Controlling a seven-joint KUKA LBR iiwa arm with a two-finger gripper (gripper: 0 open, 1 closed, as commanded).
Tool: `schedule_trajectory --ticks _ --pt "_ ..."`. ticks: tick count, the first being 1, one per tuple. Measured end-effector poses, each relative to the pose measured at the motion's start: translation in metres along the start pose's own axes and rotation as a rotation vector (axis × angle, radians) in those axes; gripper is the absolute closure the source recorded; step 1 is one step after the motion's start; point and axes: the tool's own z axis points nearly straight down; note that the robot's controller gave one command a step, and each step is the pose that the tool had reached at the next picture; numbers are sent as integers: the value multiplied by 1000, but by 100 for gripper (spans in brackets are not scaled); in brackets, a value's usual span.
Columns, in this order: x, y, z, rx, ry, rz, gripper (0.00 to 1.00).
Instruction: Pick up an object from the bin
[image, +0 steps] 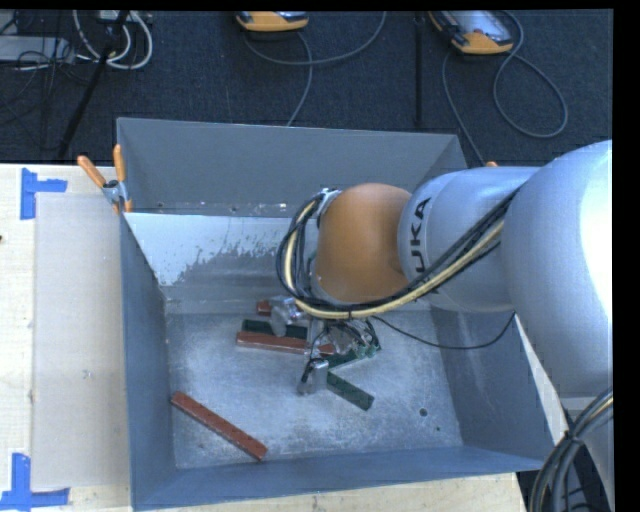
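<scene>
The grey metal bin is seen with only a few loose things spread over its floor. It is entered from the right by the pale arm, whose wrist, wrapped in an orange cover and ringed with cables, hangs low above the middle of the bin. The jaws are placed right at the floor, among a small cluster of sticks. Whether they are open or closed cannot be told, since they are largely hidden under the wrist. A brown stick lies just to their left and a dark green stick just below and to their right. Which of the two is touched, if either, cannot be made out. A longer brown stick lies well apart, near the front left corner, and a short dark piece lies beside the cluster. Nothing is seen lifted off the floor, so the task is judged not yet done. The approach looks complete, while a firm grasp and the lift out of the bin are left.
</scene>
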Motion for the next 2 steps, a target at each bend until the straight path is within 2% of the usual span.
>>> schedule_trajectory --ticks 1,2 --pt "-4 -36 -2 1 -1 24 0" --pt "1 -37 -2 -1 -2 30 0"
